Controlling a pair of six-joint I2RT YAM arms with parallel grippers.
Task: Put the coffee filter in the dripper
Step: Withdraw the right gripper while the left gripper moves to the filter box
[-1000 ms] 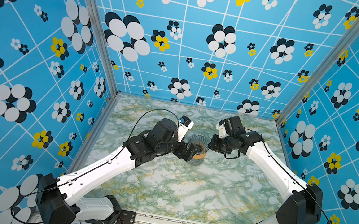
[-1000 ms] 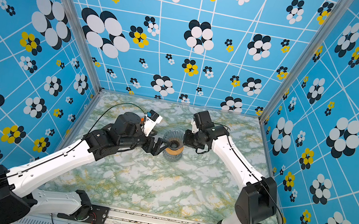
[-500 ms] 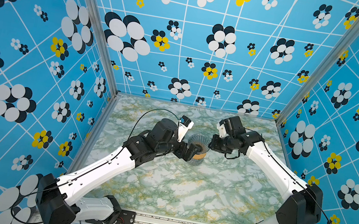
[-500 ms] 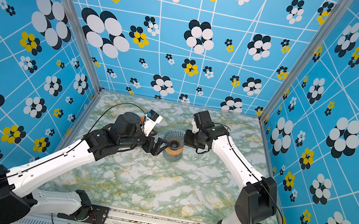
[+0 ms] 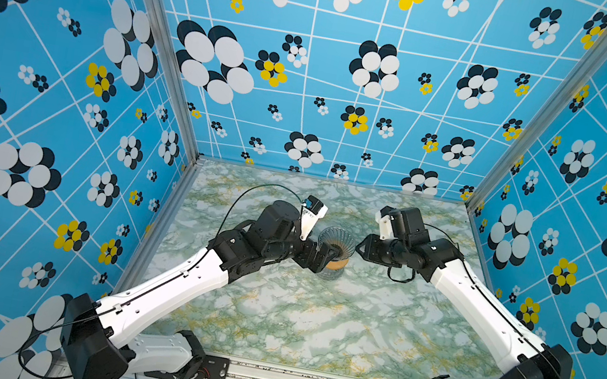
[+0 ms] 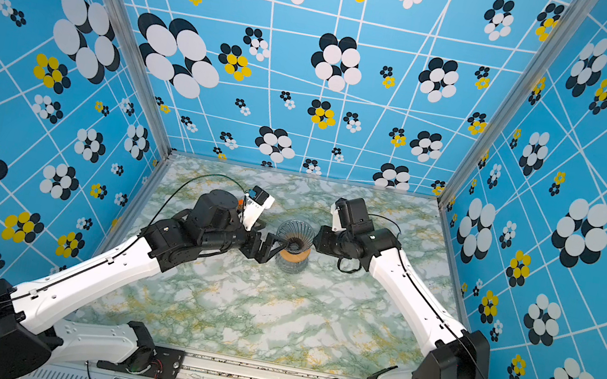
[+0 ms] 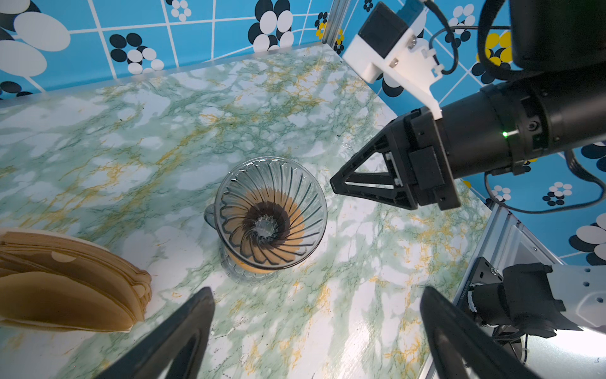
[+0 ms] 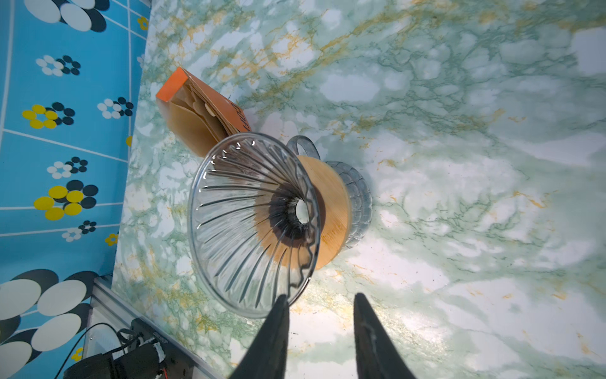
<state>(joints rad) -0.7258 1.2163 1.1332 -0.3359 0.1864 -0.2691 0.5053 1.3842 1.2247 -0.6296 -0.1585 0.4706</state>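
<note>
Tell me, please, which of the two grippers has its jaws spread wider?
The left gripper: its fingers stand far apart, short of the dripper. The right gripper shows only a narrow gap beside the rim.

Counted: 1 dripper [image 7: 271, 213], clear glass w/ spiral ribs. 1 wooden ring [image 8: 331, 210] under it. 1 glass jug [image 8: 355, 200] w/ 1 handle. 1 orange packet [image 8: 200, 108] w/ a stack of tan papers [image 7: 65, 282], too many and too tight to count. 2 arms, so 2 hands: left hand [image 7: 314, 338], right hand [image 8: 319, 331]. 1 tabletop [image 5: 312, 318].

White arm links [image 5: 165, 292], black joints, thin black cables
</note>
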